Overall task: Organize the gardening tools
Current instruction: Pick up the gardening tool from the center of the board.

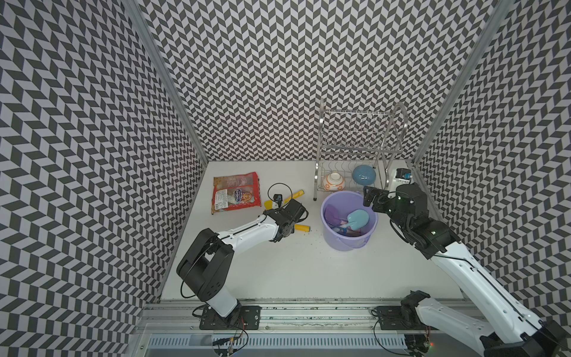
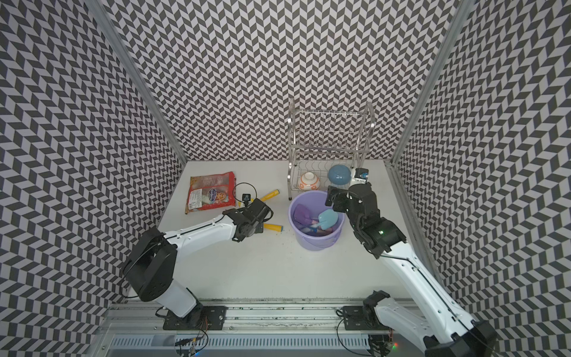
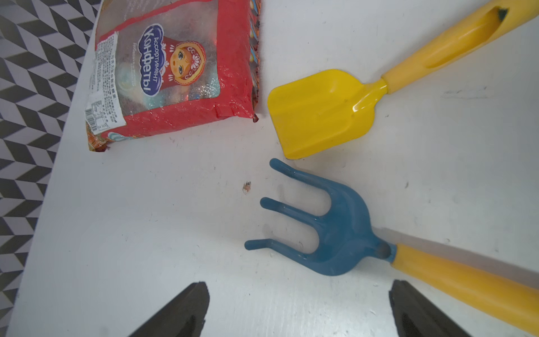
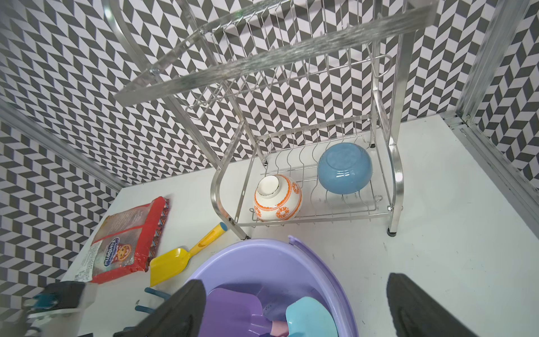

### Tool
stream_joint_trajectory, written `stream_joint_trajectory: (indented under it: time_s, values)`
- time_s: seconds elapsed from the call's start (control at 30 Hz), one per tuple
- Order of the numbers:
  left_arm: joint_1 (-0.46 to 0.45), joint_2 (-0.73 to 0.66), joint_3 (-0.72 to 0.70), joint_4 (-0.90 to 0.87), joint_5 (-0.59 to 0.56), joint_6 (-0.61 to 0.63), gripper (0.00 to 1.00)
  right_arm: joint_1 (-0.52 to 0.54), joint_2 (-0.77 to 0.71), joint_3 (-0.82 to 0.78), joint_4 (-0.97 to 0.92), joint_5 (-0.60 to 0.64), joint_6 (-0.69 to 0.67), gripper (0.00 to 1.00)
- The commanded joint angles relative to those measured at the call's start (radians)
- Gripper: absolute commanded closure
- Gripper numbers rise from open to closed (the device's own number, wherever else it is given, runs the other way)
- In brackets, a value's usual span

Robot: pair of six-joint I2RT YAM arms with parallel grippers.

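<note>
A yellow scoop (image 3: 320,113) and a blue fork (image 3: 335,233) with a yellow handle lie side by side on the white table, right of the red bag. My left gripper (image 3: 297,291) hovers open just short of the fork's head, with nothing between its fingers. In both top views the left arm covers both tools except their yellow handles (image 1: 295,195) (image 2: 273,228) and part of the scoop's blade. A lavender bucket (image 1: 346,242) holds a purple scoop (image 1: 332,213) and a light blue spade (image 1: 358,218). My right gripper (image 4: 294,291) stands open and empty above the bucket's far rim (image 4: 262,245).
A red snack bag (image 1: 235,193) lies at the back left beside the yellow scoop. Behind the bucket stands a steel dish rack (image 1: 358,145) holding an orange-patterned bowl (image 1: 333,181) and a blue bowl (image 1: 364,174). Patterned walls close in three sides.
</note>
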Motion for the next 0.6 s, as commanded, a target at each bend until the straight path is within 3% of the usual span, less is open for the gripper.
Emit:
stream_joint_trajectory:
  time_s: [0.0,0.23,0.4,0.57]
  values:
    - [0.009,-0.048,0.018,-0.011,0.072,-0.05,0.0,0.002,0.015,0.017,0.021,-0.015,-0.028,0.0]
    - [0.021,0.046,0.09,0.016,0.157,-0.241,0.01,0.001,-0.021,0.039,-0.011,-0.006,-0.047,0.0]
    - [0.021,0.111,0.065,0.109,0.234,-0.382,0.0,0.001,-0.081,0.027,-0.039,0.001,-0.04,0.0]
    - [0.029,0.198,0.076,0.129,0.252,-0.44,0.0,0.001,-0.119,0.034,-0.097,-0.038,-0.013,0.0]
